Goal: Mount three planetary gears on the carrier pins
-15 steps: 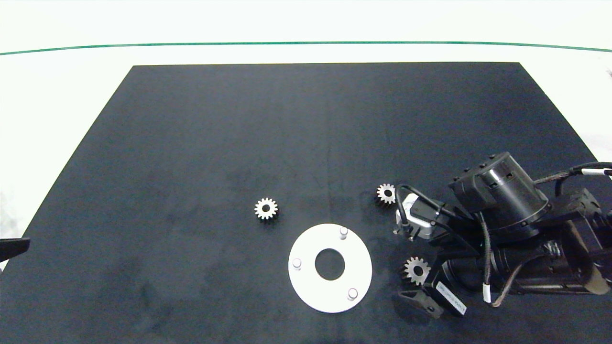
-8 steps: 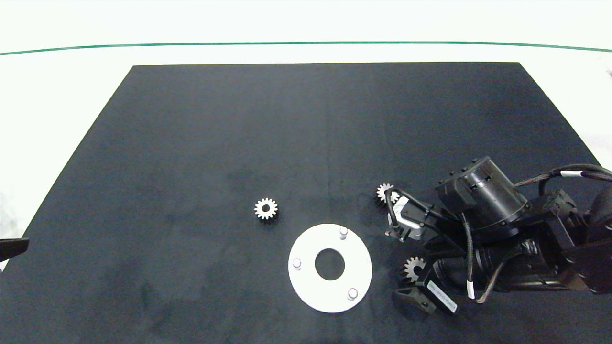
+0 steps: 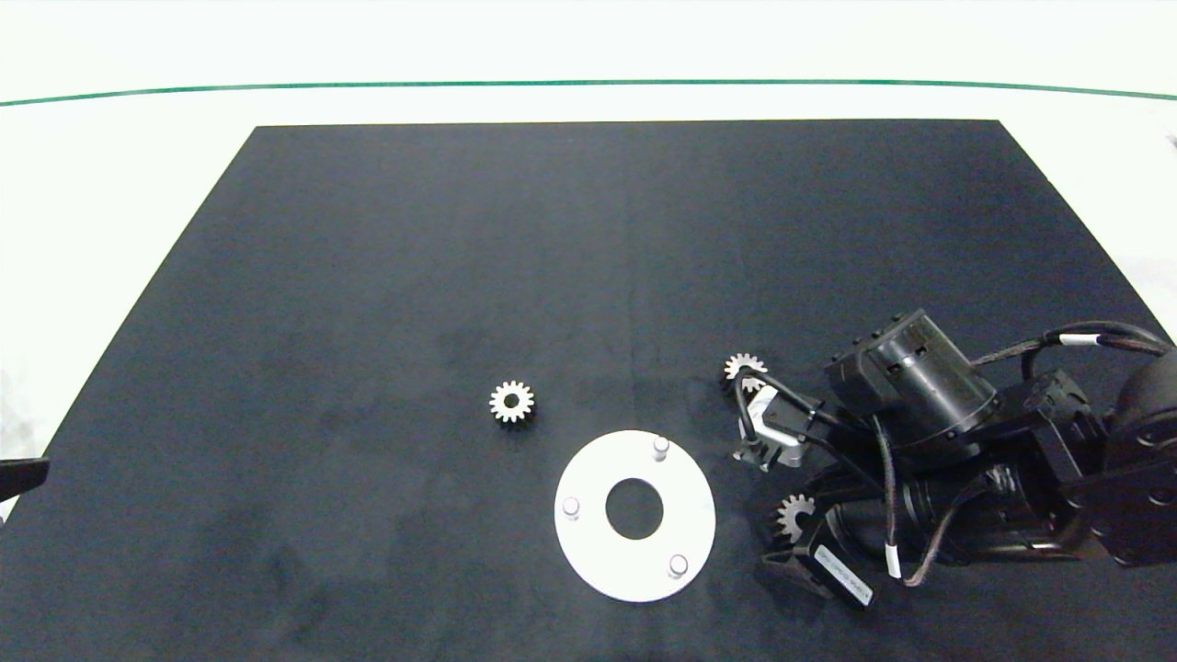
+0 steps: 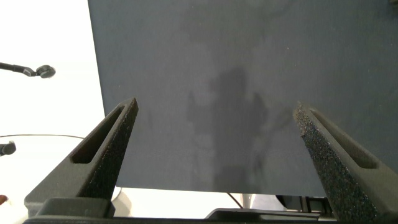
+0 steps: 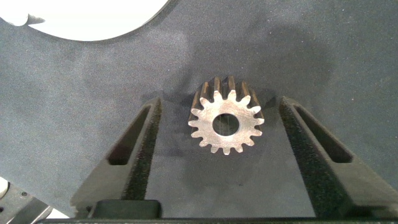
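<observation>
The black mat (image 3: pixel 460 276) covers most of the white worktop (image 3: pixel 110 184). Low on the mat sits the white carrier disc (image 3: pixel 588 552), its three carrier pins at roughly 1 o'clock (image 3: pixel 660 448), 9 o'clock (image 3: pixel 571 506) and 5 o'clock (image 3: pixel 678 564) around the centre hole, all bare. None of the planetary gears is installed yet.

The right arm (image 3: pixel 965 460) reaches in from 3 o'clock, and its right claw (image 5: pixel 219 134) hangs released over one gear (image 5: pixel 226 123), which lies flat on the mat at about 3 o'clock from the disc (image 3: pixel 791 513). The gear sits between the two fingers, apart from both. A second gear (image 3: pixel 741 366) lies at about 1 o'clock from the disc, partly hidden behind the arm's cable; the third (image 3: pixel 511 402) lies at 10 o'clock, well apart.

The left claw (image 4: pixel 214 130) is parked off at 9 o'clock, released and holding nothing.

The step in hand looks like the first pickup. The next move calls for the right claw to settle around the gear and pinch across its teeth, keeping it level so the bore can meet a pin squarely.
</observation>
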